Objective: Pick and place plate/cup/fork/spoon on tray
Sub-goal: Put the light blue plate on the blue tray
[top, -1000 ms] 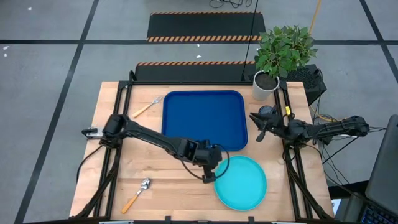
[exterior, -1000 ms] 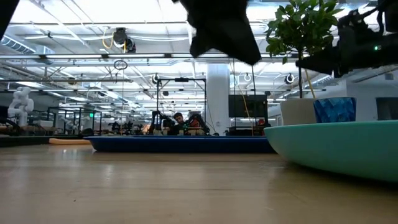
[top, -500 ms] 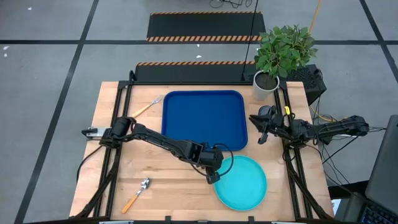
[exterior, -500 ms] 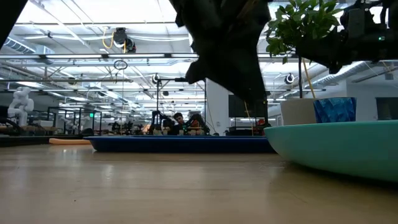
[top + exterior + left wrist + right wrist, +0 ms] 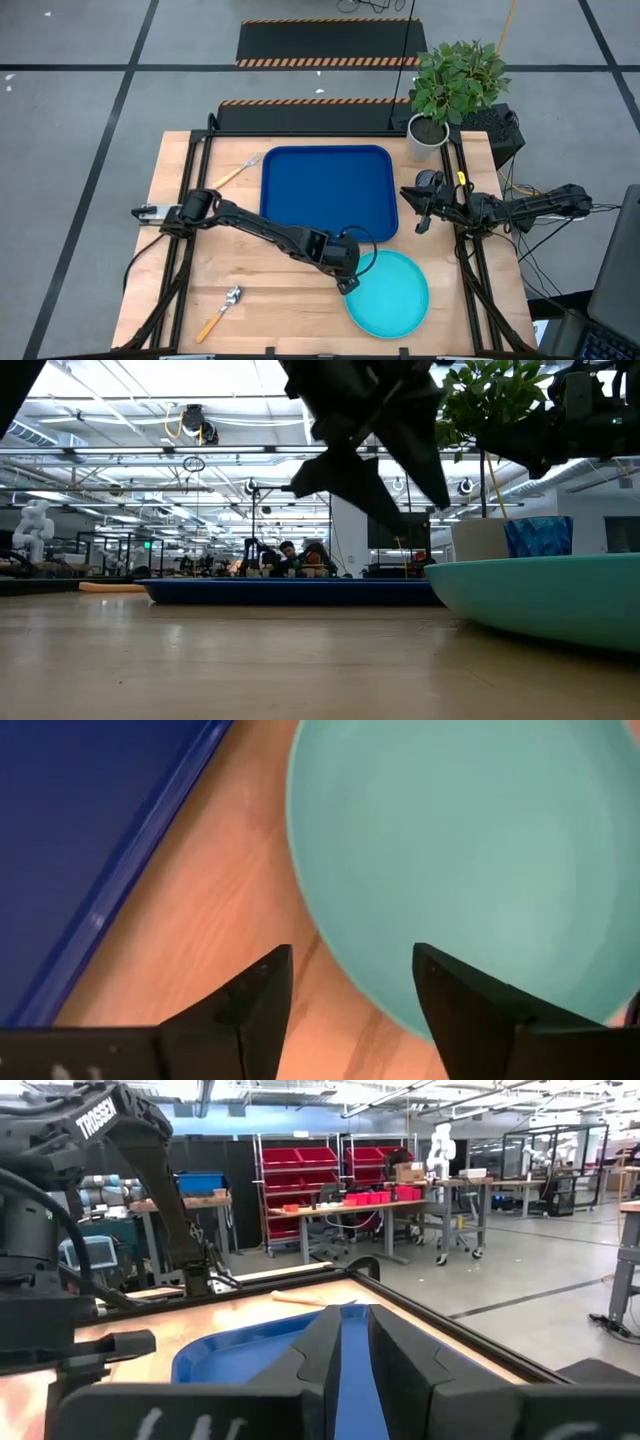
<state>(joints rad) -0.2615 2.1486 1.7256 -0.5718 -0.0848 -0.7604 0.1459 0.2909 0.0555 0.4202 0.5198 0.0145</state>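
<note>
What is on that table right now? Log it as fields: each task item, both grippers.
tray: nothing on it
plate: on the table, near the tray's front right corner
fork: on the table, left of the tray
spoon: front left of the table
cup: by the right gripper; not held
left gripper: open, straddling the plate's rim
right gripper: right of the tray

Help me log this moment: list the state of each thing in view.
plate: flat on the table, off the tray
tray: nothing on it
fork: on the table beside the tray
spoon: on the table near the front edge
left gripper: fingers open over the plate's rim
right gripper: raised, right of the tray
</note>
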